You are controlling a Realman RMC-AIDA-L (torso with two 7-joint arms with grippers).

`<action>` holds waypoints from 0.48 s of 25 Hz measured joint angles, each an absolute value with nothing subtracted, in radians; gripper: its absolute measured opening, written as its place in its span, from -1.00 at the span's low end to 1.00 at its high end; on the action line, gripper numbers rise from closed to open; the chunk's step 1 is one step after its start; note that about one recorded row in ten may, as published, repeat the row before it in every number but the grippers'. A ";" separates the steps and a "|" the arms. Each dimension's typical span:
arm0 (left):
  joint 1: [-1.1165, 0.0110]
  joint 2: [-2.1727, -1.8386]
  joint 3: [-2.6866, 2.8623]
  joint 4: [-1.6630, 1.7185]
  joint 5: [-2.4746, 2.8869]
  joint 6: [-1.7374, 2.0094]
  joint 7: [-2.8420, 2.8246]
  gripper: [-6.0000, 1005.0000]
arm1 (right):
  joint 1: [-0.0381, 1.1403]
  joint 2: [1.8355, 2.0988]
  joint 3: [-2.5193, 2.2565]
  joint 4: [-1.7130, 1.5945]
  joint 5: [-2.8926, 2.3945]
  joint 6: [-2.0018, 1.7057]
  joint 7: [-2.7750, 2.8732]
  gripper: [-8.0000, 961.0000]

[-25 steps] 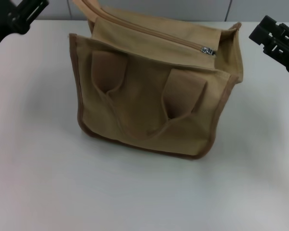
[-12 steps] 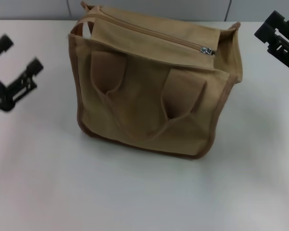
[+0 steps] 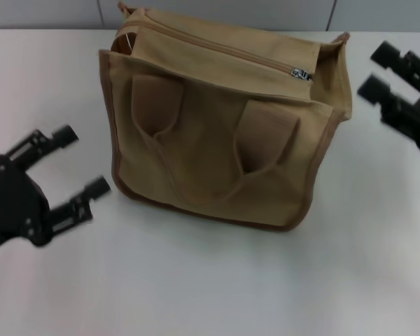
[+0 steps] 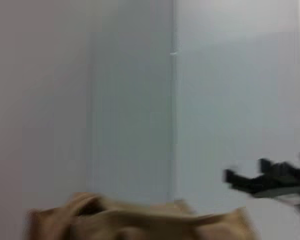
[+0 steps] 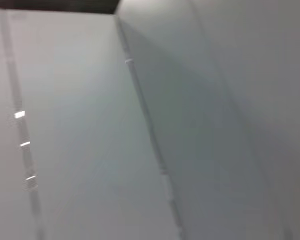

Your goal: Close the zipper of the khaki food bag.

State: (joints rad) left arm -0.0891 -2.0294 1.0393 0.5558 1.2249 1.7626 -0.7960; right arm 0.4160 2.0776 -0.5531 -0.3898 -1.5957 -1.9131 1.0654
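The khaki food bag [image 3: 217, 147] stands upright in the middle of the white table, front pocket and one handle strap facing me. The zipper [image 3: 217, 49] runs along its top panel, with the silver pull tab [image 3: 302, 73] at the right end. My left gripper [image 3: 80, 161] is open and empty, low beside the bag's left front corner and apart from it. My right gripper [image 3: 376, 68] is open and empty, right of the bag's top right corner. The left wrist view shows the blurred bag top [image 4: 140, 222] and the right gripper [image 4: 265, 177] beyond it.
The white table [image 3: 196, 280] stretches bare in front of the bag and to both sides. A grey wall [image 3: 56, 12] runs behind the bag. The right wrist view shows only pale flat panels [image 5: 90, 125].
My left gripper has swung from the back left corner down to the front left of the bag. The zipper strip's left end has dropped onto the bag's left end. My right gripper has shifted slightly nearer.
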 joint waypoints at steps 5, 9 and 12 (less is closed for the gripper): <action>-0.112 -2.010 1.038 0.566 1.341 1.899 -0.851 0.61 | 0.398 2.077 -0.618 -0.454 -1.681 -1.964 1.045 0.58; -0.146 -1.984 1.036 0.564 1.466 1.913 -0.894 0.61 | 0.418 2.072 -0.678 -0.471 -1.815 -1.980 1.041 0.58; -0.163 -1.982 1.017 0.561 1.546 1.897 -0.893 0.61 | 0.438 2.078 -0.767 -0.495 -1.902 -1.980 1.027 0.58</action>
State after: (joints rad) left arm -0.1626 -1.9815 1.0175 0.5608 1.5464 1.8967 -0.8926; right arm 0.4377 2.0782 -0.7669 -0.4954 -1.9020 -1.9802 1.0271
